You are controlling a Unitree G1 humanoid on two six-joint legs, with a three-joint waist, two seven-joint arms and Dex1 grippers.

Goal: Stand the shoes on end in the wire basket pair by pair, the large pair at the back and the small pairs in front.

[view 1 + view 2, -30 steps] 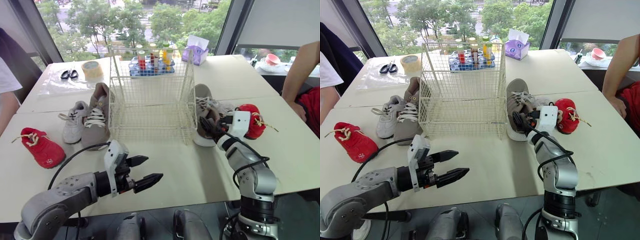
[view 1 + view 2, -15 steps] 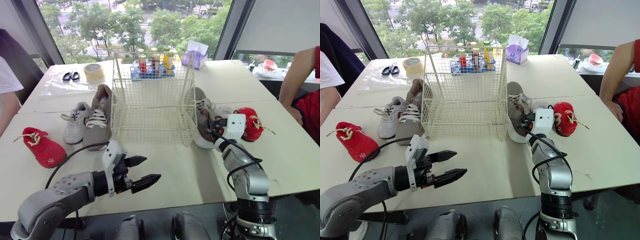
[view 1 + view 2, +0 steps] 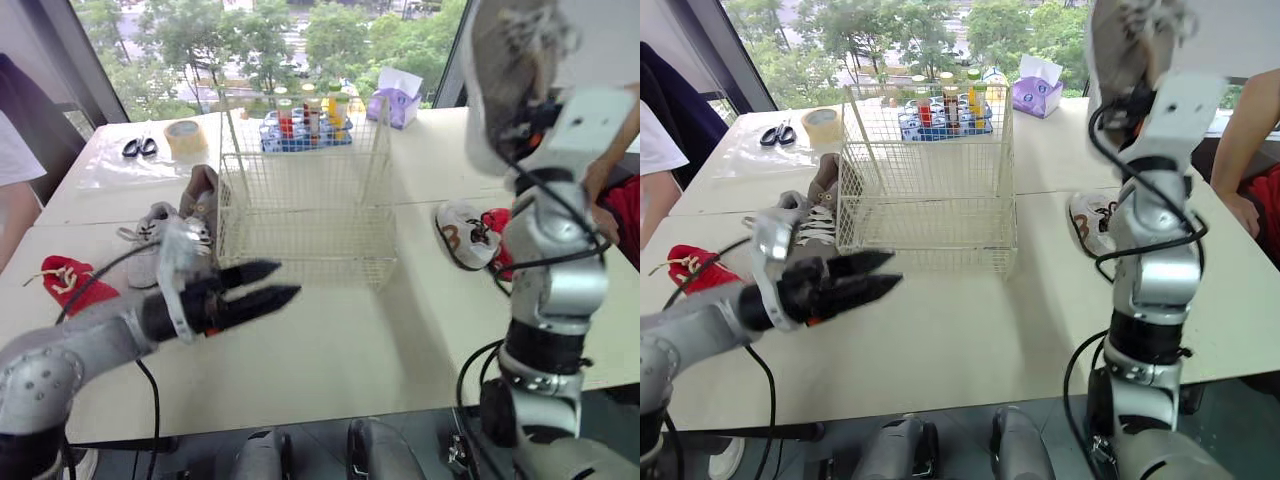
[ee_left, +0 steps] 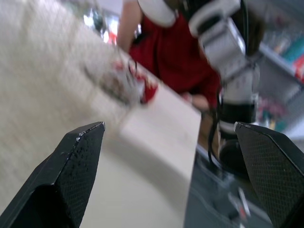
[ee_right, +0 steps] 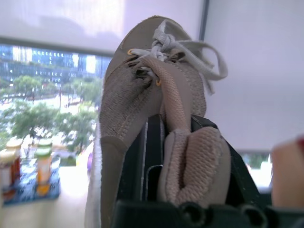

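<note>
**Large shoe held high in right gripper; basket not yet loaded**

Large shoe [image 3: 505, 70]: a tan lace-up trainer, carried high above the right side of the table [image 3: 350, 340], to the right of the basket [image 3: 300, 215] and above its rim. Nothing stands in the basket.

Right gripper [image 5: 187, 166]: closed on the large shoe at the heel end. One finger appears to sit inside the opening with the padded collar pinched against the other, though the exact seat is hard to confirm.

Left gripper [image 3: 285, 278]: fingers parted and empty, hovering over the table in front of the basket.

Other shoes: the mate [image 3: 203, 195] lies against the basket's left wall. A small white shoe [image 3: 462, 232] and a red shoe [image 3: 497, 225] lie together on the right.

Handling assessment: the shoe is judged light. The upper is soft mesh and padding, and the sole is stiffer. The collar will compress and let the shoe swing or twist in the grip, and the loose laces may snag the wire. The heel collar is a suitable hold for lowering the shoe on end at the back of the basket. A hold on the laces or toe would be poor.
</note>
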